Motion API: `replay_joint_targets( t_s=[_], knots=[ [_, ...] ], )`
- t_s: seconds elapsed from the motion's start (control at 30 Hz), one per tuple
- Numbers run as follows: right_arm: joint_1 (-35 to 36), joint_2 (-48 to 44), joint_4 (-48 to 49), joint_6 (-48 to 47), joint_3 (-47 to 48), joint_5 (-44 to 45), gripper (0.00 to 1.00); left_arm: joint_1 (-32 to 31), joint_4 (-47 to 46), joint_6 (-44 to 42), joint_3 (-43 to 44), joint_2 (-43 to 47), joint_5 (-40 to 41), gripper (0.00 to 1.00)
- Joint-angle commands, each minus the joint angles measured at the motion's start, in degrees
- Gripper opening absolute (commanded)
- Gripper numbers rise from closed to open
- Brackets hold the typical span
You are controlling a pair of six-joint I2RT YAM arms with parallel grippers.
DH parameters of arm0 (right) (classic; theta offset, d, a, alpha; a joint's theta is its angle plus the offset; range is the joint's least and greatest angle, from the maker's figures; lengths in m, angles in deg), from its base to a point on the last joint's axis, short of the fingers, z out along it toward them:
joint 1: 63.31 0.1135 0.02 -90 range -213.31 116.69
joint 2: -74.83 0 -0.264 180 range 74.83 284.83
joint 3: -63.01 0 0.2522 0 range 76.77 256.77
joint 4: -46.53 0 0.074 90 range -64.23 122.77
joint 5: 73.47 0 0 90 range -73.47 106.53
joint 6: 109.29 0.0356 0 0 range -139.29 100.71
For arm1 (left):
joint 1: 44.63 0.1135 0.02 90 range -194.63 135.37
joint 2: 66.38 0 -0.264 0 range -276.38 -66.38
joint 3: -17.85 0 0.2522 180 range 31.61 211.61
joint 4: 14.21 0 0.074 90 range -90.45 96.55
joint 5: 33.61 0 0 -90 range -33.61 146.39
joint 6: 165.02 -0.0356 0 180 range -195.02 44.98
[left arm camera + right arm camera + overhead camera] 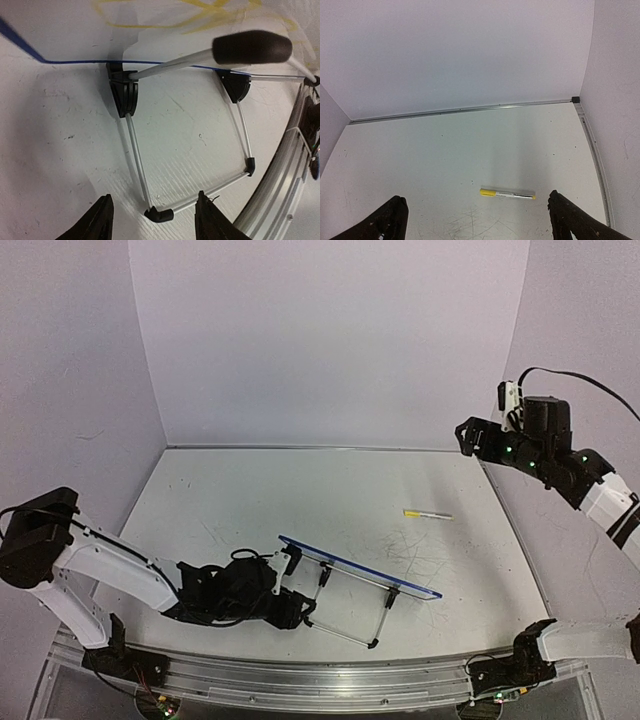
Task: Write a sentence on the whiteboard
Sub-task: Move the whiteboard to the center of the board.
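I think the sentence [130, 25] is already written on the whiteboard [360, 567], propped beside my left hand [154, 197], whose half-open fingers [102, 220] straddle its stand [159, 214]; my right hand [476, 200] gapes empty, well apart.

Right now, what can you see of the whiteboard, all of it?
The whiteboard is a thin panel with a dark-blue frame, seen nearly edge-on from above, propped tilted on a silver wire stand with black clips and corner feet, on the near half of the table. Faint yellow strokes show on it, unreadable. One black stand corner sits between the fingers of the open left gripper, apparently untouched.
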Motion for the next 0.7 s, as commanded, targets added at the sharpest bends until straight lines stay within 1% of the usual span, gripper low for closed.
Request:
replay_joint_targets(
  t_s=[0.0,0.1,0.27,0.33,0.43,0.5,0.57,0.67],
  knots=[
    [-0.18,-2.69,1.19,1.20,-0.64,-0.69,0.98,-2.71,-3.04,-3.26,3.68,-3.49,10.67,0.53],
    [-0.16,-3.62,1.19,1.60,-1.21,-1.40,0.98,-3.05,-3.03,-1.29,1.42,-2.02,14.90,0.48],
    [-0.20,-1.99,1.20,1.89,-1.42,-4.29,0.98,-3.37,-2.98,0.91,-3.02,2.02,17.32,0.51],
    [-0.15,-0.88,1.22,1.68,-1.36,-6.13,0.98,-3.92,-2.79,1.60,-4.36,2.85,17.57,0.54],
    [-0.17,0.17,1.20,1.27,-1.35,-7.31,0.98,-6.61,-2.42,1.32,-6.79,4.59,19.60,0.68],
    [-0.20,0.67,1.20,1.07,-1.26,-7.99,0.98,-8.45,-2.22,1.96,-8.66,5.94,20.77,0.72],
    [-0.19,1.07,1.20,1.00,-1.28,-8.07,0.98,-11.24,-2.16,1.57,-10.10,7.12,21.97,0.74],
    [-0.14,1.72,1.20,0.87,-1.33,-8.07,0.98,-16.64,-2.28,-1.58,-10.04,7.79,23.72,0.74]
  ],
)
